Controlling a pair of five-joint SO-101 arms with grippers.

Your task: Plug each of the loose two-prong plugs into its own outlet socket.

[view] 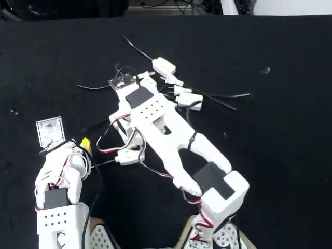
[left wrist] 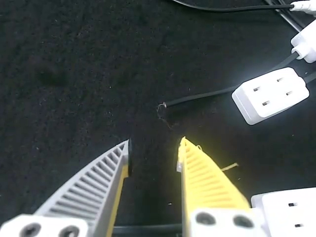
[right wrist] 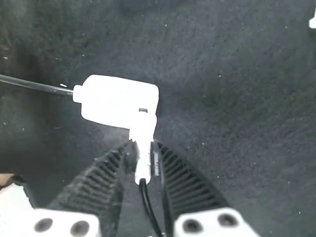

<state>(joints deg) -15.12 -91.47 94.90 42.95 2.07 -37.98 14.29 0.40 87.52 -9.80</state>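
On the black table point(view: 280, 155), the right gripper point(right wrist: 143, 144) pinches a plug point(right wrist: 144, 127) tight against its outlet socket point(right wrist: 116, 102), probably to push it in. The left gripper point(left wrist: 154, 148) rests open, holding nothing.

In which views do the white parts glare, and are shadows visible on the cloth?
Right wrist view: the socket glares, faces merging; the right pincer holds the plug. Left wrist view: the socket block is evenly lit, slots plain. High view: the black cloth swallows shadows.
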